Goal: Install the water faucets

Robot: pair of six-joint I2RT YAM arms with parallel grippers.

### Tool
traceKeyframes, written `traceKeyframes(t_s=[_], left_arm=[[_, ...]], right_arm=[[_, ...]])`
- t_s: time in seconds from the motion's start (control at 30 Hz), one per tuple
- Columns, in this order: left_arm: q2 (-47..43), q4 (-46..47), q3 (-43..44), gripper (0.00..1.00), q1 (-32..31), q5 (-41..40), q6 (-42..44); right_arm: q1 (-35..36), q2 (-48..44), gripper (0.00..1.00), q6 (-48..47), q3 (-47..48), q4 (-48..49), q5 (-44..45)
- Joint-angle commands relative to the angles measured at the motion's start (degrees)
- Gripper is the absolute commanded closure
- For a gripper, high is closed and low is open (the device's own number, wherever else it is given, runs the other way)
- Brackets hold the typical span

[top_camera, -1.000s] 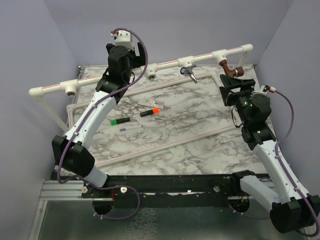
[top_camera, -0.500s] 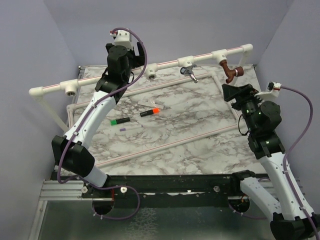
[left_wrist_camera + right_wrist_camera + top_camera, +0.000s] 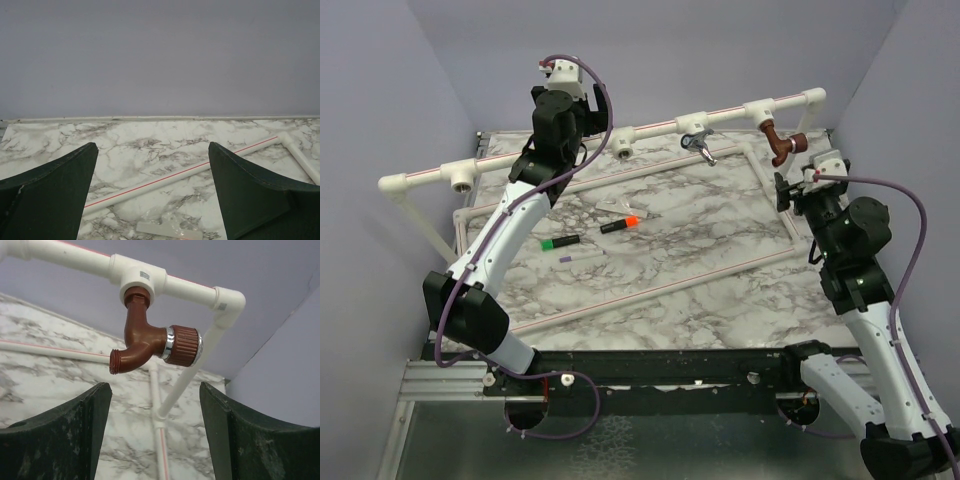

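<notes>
The copper-coloured faucet hangs screwed into the right tee of the raised white pipe. In the right wrist view it points its spout left, just above and between my fingers. My right gripper is open and empty, just below and in front of it, not touching. The chrome faucet hangs from the tee further left. My left gripper is open and empty, held high over the back left of the table.
Two tees on the raised pipe have no faucet. An orange-capped marker, a green-capped marker and a clear plastic bag lie mid-table. Thin pipes lie on the marble. Purple walls stand close around.
My right gripper has drawn back a little from the copper faucet and the wrist has rolled. The faucet stays in its tee. The left arm has not moved.
</notes>
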Motion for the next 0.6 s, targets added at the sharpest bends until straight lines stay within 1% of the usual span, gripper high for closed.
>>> traceKeyframes(t_s=[0.0,0.1,0.2,0.33,0.57], left_arm=[[3.53,-13.32,-4.57,0.07,0.39,5.10,-0.01],[3.66,-13.45,-4.50,0.07,0.46,5.50,-0.17],[3.76,-13.54,-4.40,0.07,0.47,5.82,-0.18],[3.67,-13.56,-4.39,0.07,0.42,5.99,-0.27],[3.67,-13.56,-4.48,0.07,0.42,6.33,-0.45]], right_arm=[[0.20,0.47,0.24,-22.06,0.60,0.57,-5.15],[0.30,0.24,0.24,-29.49,0.16,1.05,-6.87],[0.29,0.41,0.25,-36.06,-0.24,1.34,-6.67],[0.37,1.41,0.25,-44.91,-1.31,4.87,-5.84],[1.61,4.62,0.25,-57.33,-0.55,6.45,-6.20]])
